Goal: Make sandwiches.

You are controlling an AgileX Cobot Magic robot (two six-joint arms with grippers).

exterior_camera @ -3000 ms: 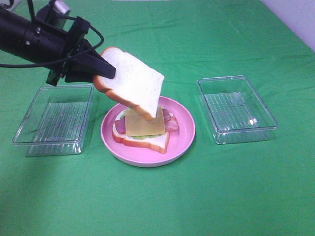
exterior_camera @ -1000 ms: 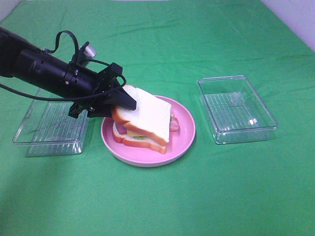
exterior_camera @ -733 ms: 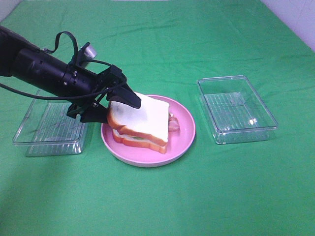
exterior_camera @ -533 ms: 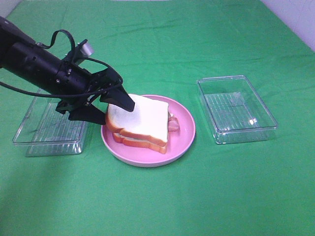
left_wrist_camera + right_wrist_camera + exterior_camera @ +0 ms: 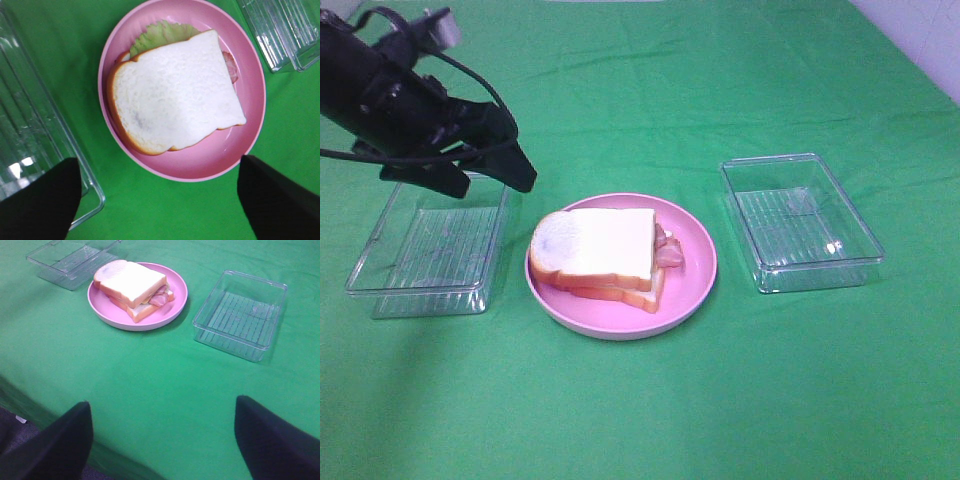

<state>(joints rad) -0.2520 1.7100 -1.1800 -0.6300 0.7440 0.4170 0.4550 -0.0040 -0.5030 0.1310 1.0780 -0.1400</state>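
A finished sandwich lies on the round pink plate: a white top bread slice lies flat on the stack, with bacon sticking out on the right. In the left wrist view the sandwich shows lettuce at its far edge. My left gripper hangs open and empty above and to the left of the plate, over the left container; its fingers are wide apart. My right gripper is open and empty, well away from the sandwich; it is out of the exterior view.
An empty clear plastic container stands left of the plate and another to its right. A green cloth covers the table. The right wrist view shows the table's near edge.
My left gripper lowered the top bread slice onto the stack, opened and let it go, then drew back up and to the left. The slice now lies flat.
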